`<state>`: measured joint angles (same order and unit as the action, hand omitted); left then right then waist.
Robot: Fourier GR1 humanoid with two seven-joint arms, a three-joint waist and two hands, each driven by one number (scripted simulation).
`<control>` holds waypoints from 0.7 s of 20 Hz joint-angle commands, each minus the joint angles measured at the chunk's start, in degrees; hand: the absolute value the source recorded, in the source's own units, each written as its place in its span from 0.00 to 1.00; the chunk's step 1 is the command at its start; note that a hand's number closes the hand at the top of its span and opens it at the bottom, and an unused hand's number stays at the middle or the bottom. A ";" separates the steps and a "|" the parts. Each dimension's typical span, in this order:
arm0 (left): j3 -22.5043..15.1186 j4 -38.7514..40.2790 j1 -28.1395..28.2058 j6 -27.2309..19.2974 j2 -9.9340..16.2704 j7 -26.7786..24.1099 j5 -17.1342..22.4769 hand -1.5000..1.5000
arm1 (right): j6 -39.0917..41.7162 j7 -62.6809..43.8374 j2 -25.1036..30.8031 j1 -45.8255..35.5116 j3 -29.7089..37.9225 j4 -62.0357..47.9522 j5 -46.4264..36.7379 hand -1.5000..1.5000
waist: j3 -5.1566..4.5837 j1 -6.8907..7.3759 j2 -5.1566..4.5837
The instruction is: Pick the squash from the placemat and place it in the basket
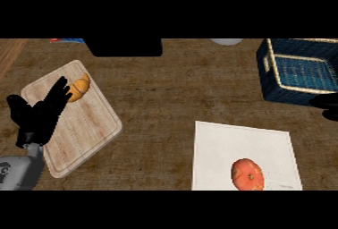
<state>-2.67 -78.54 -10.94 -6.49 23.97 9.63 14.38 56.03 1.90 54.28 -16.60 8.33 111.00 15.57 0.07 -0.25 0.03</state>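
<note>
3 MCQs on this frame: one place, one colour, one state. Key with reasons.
1. Where does the squash lie?
A. on the white placemat
B. in the basket
C. on the cutting board

2. What colour is the basket?
A. red
B. dark blue
C. white

3. How is the left robot hand?
A. curled round the squash
B. open, over the cutting board
C. inside the basket

Key: A, the squash sits near the placemat's lower edge; B, blue weave with a pale rim; B, straight fingers near the croissant, holding nothing.
</note>
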 commanded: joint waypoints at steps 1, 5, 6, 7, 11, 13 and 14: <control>0.86 -0.31 0.10 2.10 0.11 0.65 0.28 0.50 | 4.67 9.69 -6.91 5.87 2.06 -0.41 -12.29 0.00 | 0.05 0.18 -0.09; 0.17 3.33 -3.79 -0.08 -2.95 0.47 -2.00 0.50 | -1.57 13.83 -13.84 7.53 -3.35 -0.49 -22.13 0.00 | 0.06 0.21 -0.28; 0.73 -1.07 1.65 1.48 -1.47 0.14 -1.99 0.50 | -2.71 12.57 -14.42 7.11 -2.90 0.16 -21.91 0.00 | -0.01 0.54 -0.06; 1.55 -0.94 1.71 2.09 -0.99 0.18 -0.82 0.50 | -5.62 13.16 -17.33 9.98 -6.78 2.85 -25.68 0.00 | 0.03 0.58 -0.07; 1.62 -6.07 2.15 0.18 -1.45 3.97 -1.65 0.50 | -9.86 23.80 -18.34 14.76 -7.45 -1.31 -32.75 0.00 | 0.06 0.59 0.02; 3.11 1.21 0.00 3.29 -1.15 -0.82 -1.48 0.50 | -13.19 17.86 -23.86 14.34 -13.22 0.08 -32.31 0.00 | -0.04 0.31 -0.11; 1.29 0.05 -0.68 -0.11 -3.48 0.70 -3.35 0.50 | -13.79 18.38 -25.09 13.17 -15.23 -3.79 -32.85 0.00 | -0.01 0.61 -0.18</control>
<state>-0.58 -79.16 -11.24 -4.92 22.55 10.66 12.66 44.66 16.91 34.79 -4.42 -1.13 110.25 -13.33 0.07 0.16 -0.07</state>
